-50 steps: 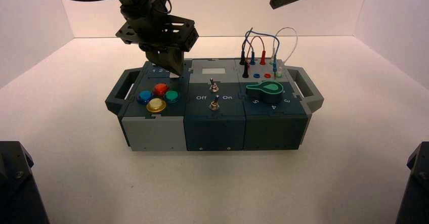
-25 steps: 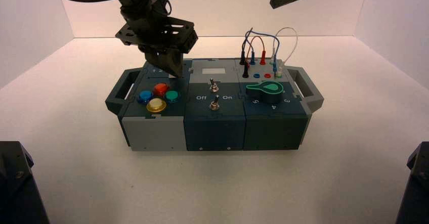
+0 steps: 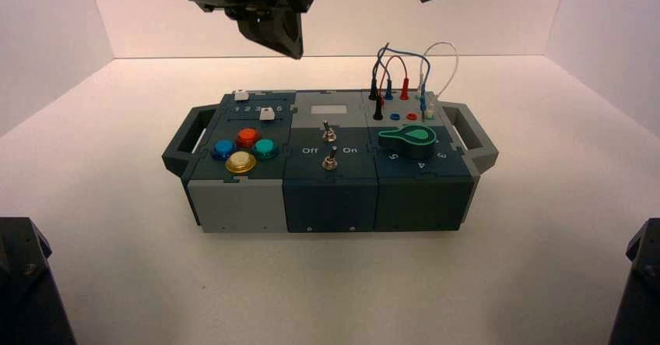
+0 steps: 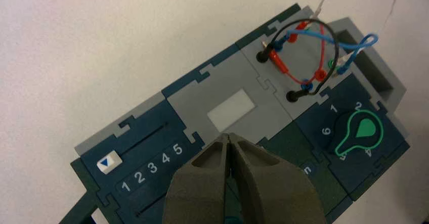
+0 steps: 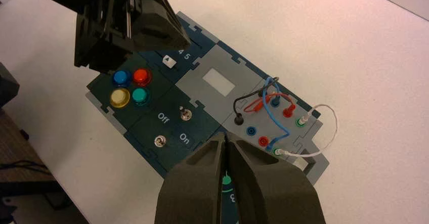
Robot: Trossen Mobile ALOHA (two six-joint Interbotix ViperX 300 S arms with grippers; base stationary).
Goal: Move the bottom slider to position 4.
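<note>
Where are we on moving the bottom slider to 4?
Looks done: the bottom slider's white cap sits beside the printed 4 in the right wrist view. In hand: nothing; the left gripper hangs shut above the box, clear of the cap. Left: probably only parking that arm. The right gripper idles, shut, above the box's right side.

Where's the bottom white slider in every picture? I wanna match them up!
High view: the bottom slider is between the digit row and the coloured buttons.
Left wrist view: you can't see it; the left gripper, over the box, covers part of its slot.
Right wrist view: near the printed 4.
All share the white rectangle mid-box.
</note>
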